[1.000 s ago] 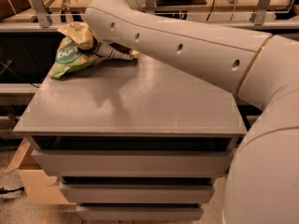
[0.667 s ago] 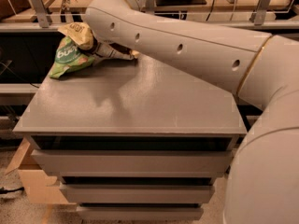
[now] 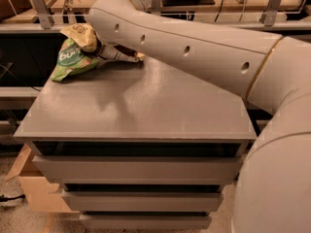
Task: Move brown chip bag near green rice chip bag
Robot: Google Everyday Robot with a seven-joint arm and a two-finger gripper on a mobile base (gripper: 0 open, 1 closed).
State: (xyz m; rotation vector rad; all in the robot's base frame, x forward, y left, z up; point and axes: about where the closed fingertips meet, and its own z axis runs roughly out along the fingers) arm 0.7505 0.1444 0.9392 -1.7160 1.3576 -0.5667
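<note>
The green rice chip bag [image 3: 72,60] lies at the far left corner of the grey cabinet top [image 3: 141,106]. The brown chip bag [image 3: 82,34] shows its pale cream end just above and behind the green bag, touching it; its dark middle runs right under my arm. My gripper [image 3: 111,53] is at the brown bag, right of the green bag, mostly hidden by my large white arm [image 3: 184,47], which reaches in from the right.
The cabinet has drawers [image 3: 136,169] below its front edge. A dark shelf with metal brackets [image 3: 39,6] and cables runs behind it. A cardboard box [image 3: 36,188] stands on the floor at the lower left.
</note>
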